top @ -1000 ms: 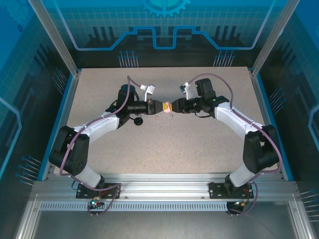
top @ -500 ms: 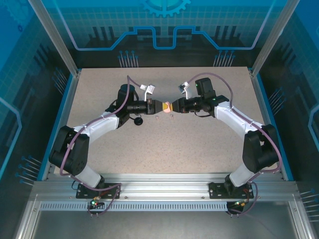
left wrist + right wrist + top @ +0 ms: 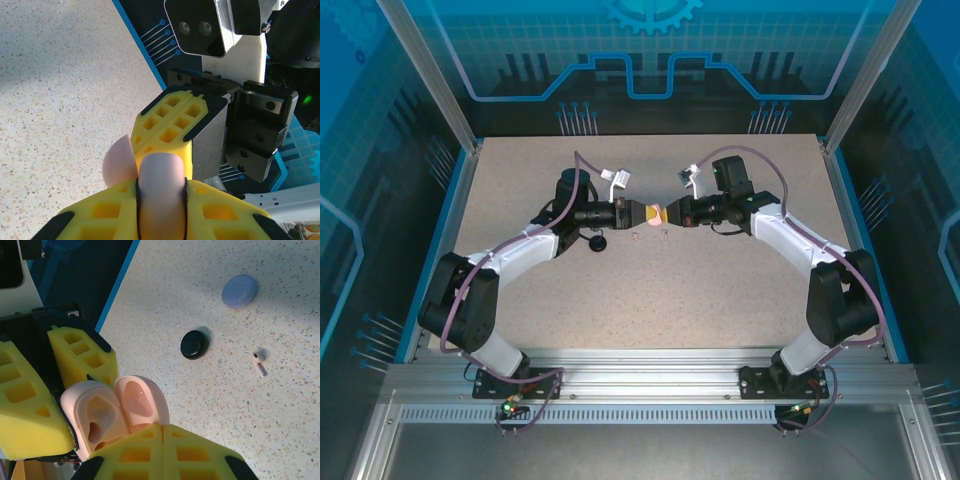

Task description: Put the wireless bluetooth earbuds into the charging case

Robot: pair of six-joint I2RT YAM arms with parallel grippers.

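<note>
Over the table (image 3: 650,300), my left gripper (image 3: 160,197) clamps the one open pale pink charging case (image 3: 120,407), my right gripper (image 3: 162,432) has just closed tight against its rim, likely seating a bud I cannot see, while one black case (image 3: 194,344), one lavender case (image 3: 240,291) and two pale earbuds (image 3: 259,363) lie on it

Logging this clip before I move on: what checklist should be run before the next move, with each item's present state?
1. Left gripper clamped on the pink case: ok.
2. Case open, both halves showing: ok.
3. Right gripper shut, its tips at the case's edge: ok.
4. Earbud held in the right gripper: cannot tell.
5. All pink earbuds seated: not ok, two pale earbuds lie on the table.
6. Black case and lavender case lying apart from both grippers: ok.
</note>
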